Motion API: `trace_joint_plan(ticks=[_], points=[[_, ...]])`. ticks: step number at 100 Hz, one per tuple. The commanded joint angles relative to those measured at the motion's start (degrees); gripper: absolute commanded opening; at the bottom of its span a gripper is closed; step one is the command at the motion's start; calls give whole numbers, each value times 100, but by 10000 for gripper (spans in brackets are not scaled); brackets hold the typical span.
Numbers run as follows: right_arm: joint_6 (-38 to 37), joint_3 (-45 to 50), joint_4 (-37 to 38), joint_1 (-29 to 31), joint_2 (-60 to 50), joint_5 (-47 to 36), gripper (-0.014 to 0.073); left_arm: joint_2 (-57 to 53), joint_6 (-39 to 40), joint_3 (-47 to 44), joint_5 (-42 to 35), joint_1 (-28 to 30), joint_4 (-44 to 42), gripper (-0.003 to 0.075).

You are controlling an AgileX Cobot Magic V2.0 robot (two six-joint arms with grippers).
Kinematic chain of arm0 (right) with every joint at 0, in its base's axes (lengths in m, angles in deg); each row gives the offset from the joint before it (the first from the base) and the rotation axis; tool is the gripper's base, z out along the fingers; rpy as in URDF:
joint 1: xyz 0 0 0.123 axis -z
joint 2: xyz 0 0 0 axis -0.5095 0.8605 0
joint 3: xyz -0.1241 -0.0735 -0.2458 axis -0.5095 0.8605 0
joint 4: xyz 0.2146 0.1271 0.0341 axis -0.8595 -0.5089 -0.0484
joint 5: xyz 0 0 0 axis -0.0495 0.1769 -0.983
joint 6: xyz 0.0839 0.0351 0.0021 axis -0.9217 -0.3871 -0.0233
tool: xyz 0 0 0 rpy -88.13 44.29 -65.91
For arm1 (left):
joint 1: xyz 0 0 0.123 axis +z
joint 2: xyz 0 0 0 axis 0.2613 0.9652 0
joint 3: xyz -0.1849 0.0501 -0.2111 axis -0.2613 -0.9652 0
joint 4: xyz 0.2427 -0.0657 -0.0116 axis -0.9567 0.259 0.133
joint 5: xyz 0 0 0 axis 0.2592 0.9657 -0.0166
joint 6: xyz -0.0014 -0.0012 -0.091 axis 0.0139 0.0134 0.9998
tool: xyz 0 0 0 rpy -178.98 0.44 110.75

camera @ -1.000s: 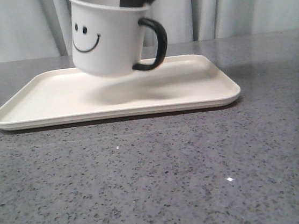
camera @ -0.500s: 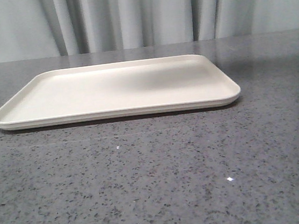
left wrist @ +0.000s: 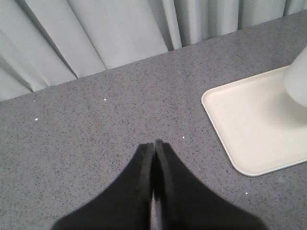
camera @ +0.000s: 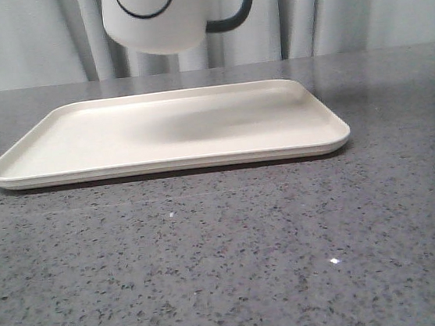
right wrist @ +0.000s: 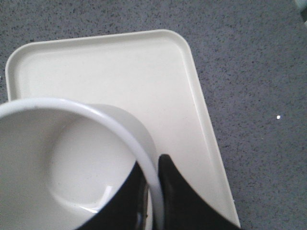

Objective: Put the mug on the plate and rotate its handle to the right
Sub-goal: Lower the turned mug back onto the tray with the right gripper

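Back in fuller view after only its base showed at the top of the front camera's picture, the mug (camera: 155,17) hung high above the plate (camera: 60,161), higher than a second before, its top cut off by the picture edge. Its handle (camera: 236,11) pointed to the right in the front view. The right gripper (right wrist: 154,191) pinched the mug's rim, one finger inside the wall and one outside, and carried it clear of the plate. The left gripper (left wrist: 154,158) hovered over bare worktop (camera: 230,272) beside the plate's corner, jaws pressed together on nothing.

The main risk looked to be the thin rim grip: the mug hung slightly tilted, and a jolt on the way down could swing it or slip it loose, so it might land on its edge, tip over, or spin the handle off line. A hard landing could also shove the light plate.

Nothing but grey curtains (camera: 357,5) stood behind, and nothing blocked the way down.
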Motion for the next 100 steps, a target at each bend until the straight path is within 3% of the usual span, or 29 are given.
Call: trace_joint_plan(ticks=[1,57,100], points=[[45,-166,-174,13,-235,407,-113,22,64,111,-195,-34,-62,-20],[655,35,-69,13,134,418,-113,22,64,111,-195,-34,-52,-20],[689,69,-74,13,139,418,-113,22,64,111,-195,-34,-45,-20]])
